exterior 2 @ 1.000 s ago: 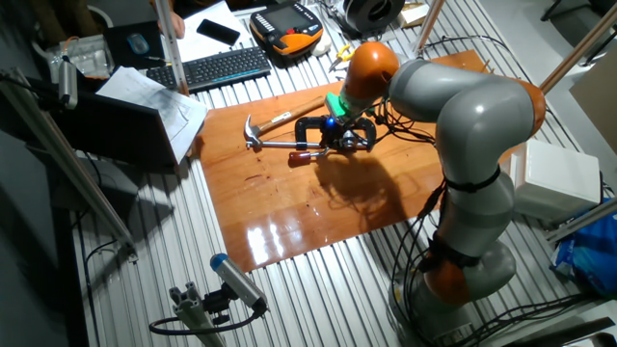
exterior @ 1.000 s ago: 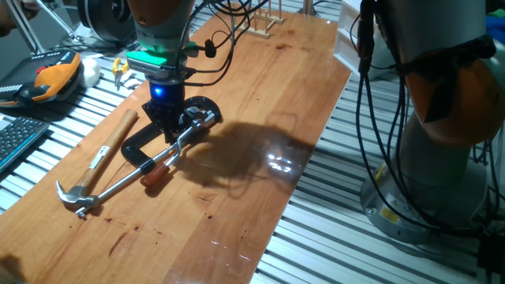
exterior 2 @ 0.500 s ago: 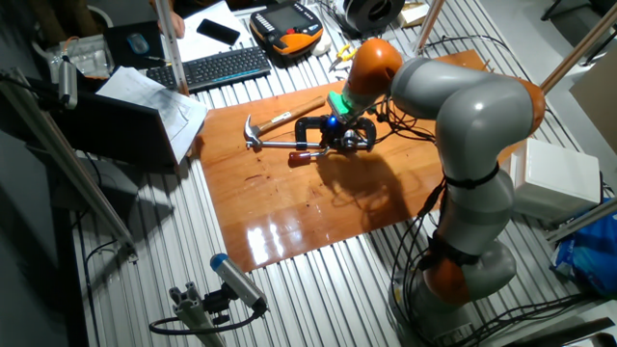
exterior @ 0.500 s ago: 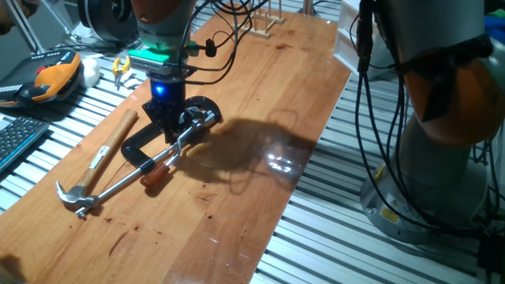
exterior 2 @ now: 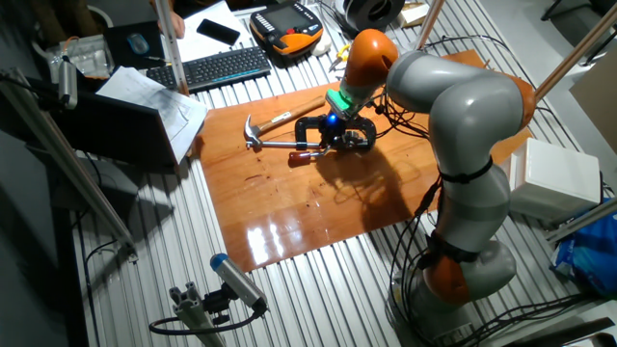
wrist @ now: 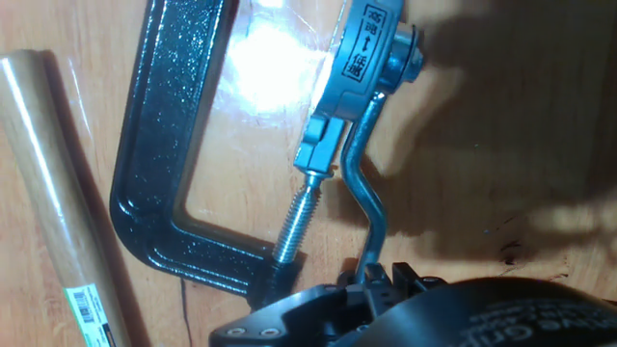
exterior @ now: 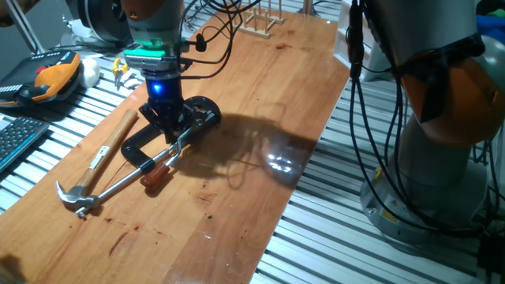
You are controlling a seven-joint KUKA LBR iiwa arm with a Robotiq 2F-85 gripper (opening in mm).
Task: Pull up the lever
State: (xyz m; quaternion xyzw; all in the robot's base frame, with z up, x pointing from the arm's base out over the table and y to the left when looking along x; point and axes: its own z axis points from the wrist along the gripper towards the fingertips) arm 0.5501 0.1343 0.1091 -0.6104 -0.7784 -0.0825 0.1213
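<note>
Lying flat on the glossy wooden table, black pebbled C-shaped clamp, thin bent silver lever — reddish-brown tip — directly under the claw, claw's grip impossible to tell, wooden-handled hammer alongside.

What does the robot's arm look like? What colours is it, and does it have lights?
The arm is fat and round, grey with orange joints. Black cables hang along it. Near its end sits a glowing green band, with a small blue light just below. The tool at the tip is black.
</note>
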